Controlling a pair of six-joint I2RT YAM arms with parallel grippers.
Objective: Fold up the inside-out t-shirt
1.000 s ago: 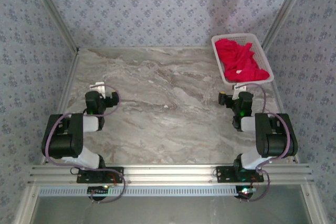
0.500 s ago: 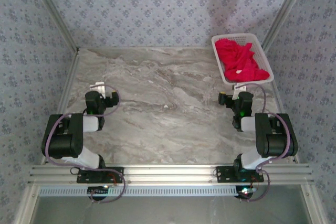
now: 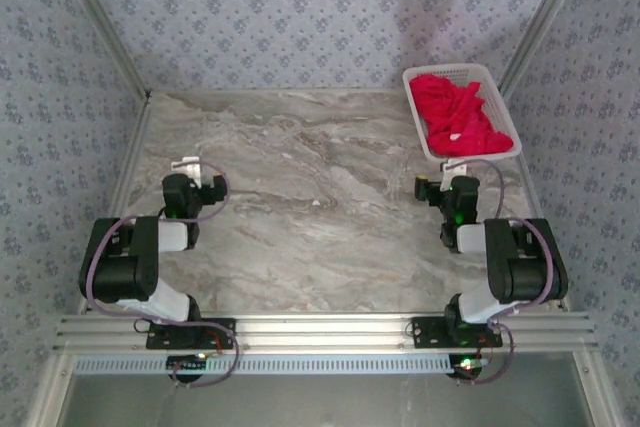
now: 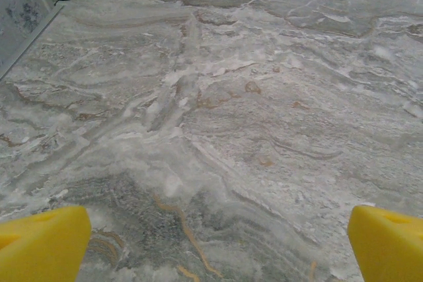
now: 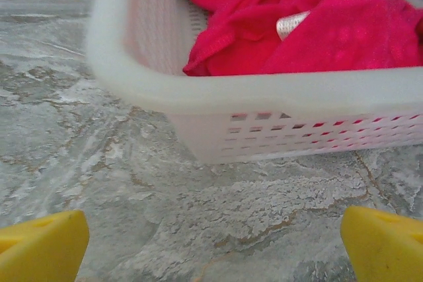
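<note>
T-shirt (image 3: 455, 112): crumpled in basket (image 5: 264, 90), desk's far right corner; folding not begun. Left tool (image 4: 215, 246), right tool (image 5: 213, 246): spread wide, empty.

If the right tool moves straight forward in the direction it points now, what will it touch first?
Most likely the near wall of the white basket, directly ahead of the open right tool; the red t-shirt lies inside, behind that wall.

White plastic mesh basket (image 5: 264, 94) sits at the far right corner of the table (image 3: 300, 197). Tabletop is grey marble pattern with brown veins (clearest up close). Blue-grey floral walls (image 3: 280, 17) stand behind and to both sides. Aluminium rail (image 3: 320, 328) runs along the near edge.
</note>
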